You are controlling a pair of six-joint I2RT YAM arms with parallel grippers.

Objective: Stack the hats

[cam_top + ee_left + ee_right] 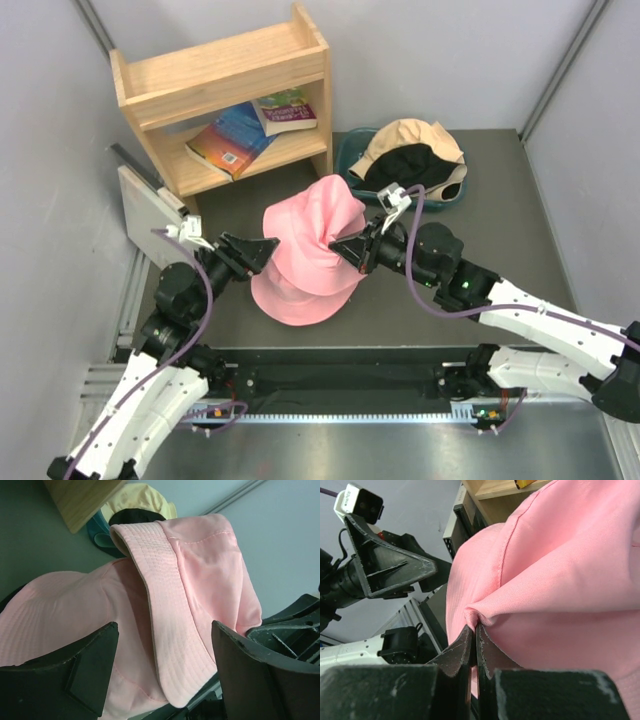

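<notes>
A pink hat (318,222) hangs bunched up in mid-air over a second pink hat (300,292) that lies flat on the dark mat. My right gripper (342,246) is shut on a pinched fold of the raised hat (555,570), its fingertips (474,626) tight together on the cloth. My left gripper (268,248) is open at the hat's left side, its fingers (95,650) apart with the drooping brim (175,630) showing beyond them, not gripped. A tan hat (412,138) and a black hat (408,165) lie in the teal tub (345,160).
A wooden shelf (220,75) with books (235,140) stands at the back left. A grey board (145,210) leans by the left wall. Grey walls close in on both sides.
</notes>
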